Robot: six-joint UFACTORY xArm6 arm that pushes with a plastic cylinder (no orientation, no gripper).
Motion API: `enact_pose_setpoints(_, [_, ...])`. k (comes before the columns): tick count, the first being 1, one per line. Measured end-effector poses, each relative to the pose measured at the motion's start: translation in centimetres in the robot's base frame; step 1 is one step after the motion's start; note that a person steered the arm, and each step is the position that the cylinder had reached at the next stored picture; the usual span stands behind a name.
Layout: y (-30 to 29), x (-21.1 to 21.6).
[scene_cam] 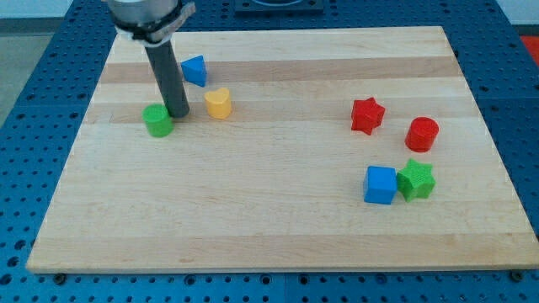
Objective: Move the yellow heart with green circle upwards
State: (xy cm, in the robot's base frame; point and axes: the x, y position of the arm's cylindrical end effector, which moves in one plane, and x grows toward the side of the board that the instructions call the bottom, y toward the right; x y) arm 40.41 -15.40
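The yellow heart (218, 103) lies on the wooden board in the upper left part of the view. The green circle (157, 120) lies to its left and slightly lower. My tip (178, 114) touches down between them, right next to the green circle's right side and a short gap left of the yellow heart. The dark rod rises from the tip towards the view's top.
A blue triangle-like block (195, 71) sits just above the yellow heart. At the view's right are a red star (367, 115), a red circle (422, 134), a blue cube (380, 185) and a green star (415, 179). The board (269, 219) ends on a blue perforated table.
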Motion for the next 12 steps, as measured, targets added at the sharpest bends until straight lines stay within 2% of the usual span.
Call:
enact_pose_setpoints(2, [1.9, 5.3])
enact_pose_setpoints(3, [-2.5, 8.8])
enact_pose_setpoints(4, [-4.7, 9.4])
enact_pose_setpoints(5, [-4.7, 8.9])
enact_pose_setpoints(7, [-2.7, -3.2])
enact_pose_setpoints(9, [-2.7, -2.6])
enact_pose_setpoints(10, [-1.7, 4.6])
enact_pose_setpoints(11, [9.6, 7.0])
enact_pose_setpoints(12, [12.9, 7.0])
